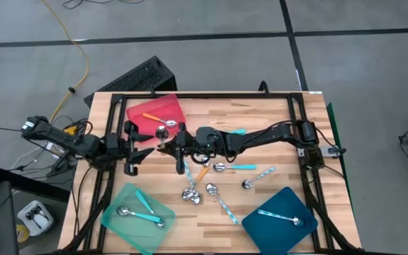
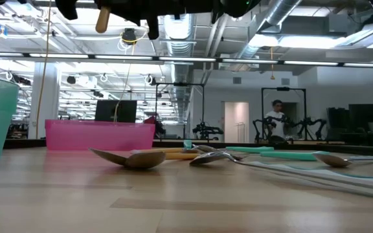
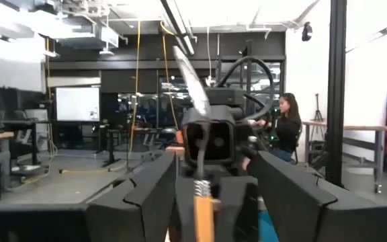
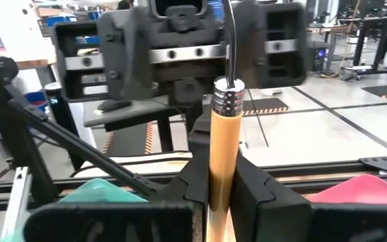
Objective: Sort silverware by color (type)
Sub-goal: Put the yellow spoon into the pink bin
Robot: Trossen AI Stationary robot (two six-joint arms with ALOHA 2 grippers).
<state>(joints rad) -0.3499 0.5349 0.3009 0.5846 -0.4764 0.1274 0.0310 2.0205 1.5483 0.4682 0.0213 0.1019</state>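
Note:
My right gripper point(image 1: 170, 144) reaches in from the table's right and is shut on an orange-handled spoon point(image 4: 224, 128), held above the table's middle left. My left gripper point(image 1: 151, 145) faces it from the left. It is open, with the spoon point(image 3: 203, 202) just beyond its fingertips, and touches nothing. One orange spoon point(image 1: 151, 115) lies on the red tray point(image 1: 172, 106). Turquoise spoons point(image 1: 144, 205) lie on the mint-green tray point(image 1: 119, 205). A pale blue spoon point(image 1: 278, 216) lies on the dark-blue tray point(image 1: 296, 202). My right gripper pinches the spoon's orange handle point(image 4: 222, 151) between its two fingers, a little below the metal collar. The fingers are level, come from the table's right and lie across the handle. The spoon stands nearly upright and clear of the table, bowl point(image 3: 188, 77) up and handle end point(image 2: 101, 21) down.
Several loose spoons point(image 1: 207, 180) lie in the middle of the wooden table, seen close up in the low view point(image 2: 135, 158). A black frame point(image 1: 299, 127) runs around the table. A person point(image 3: 287, 128) sits in the room beyond.

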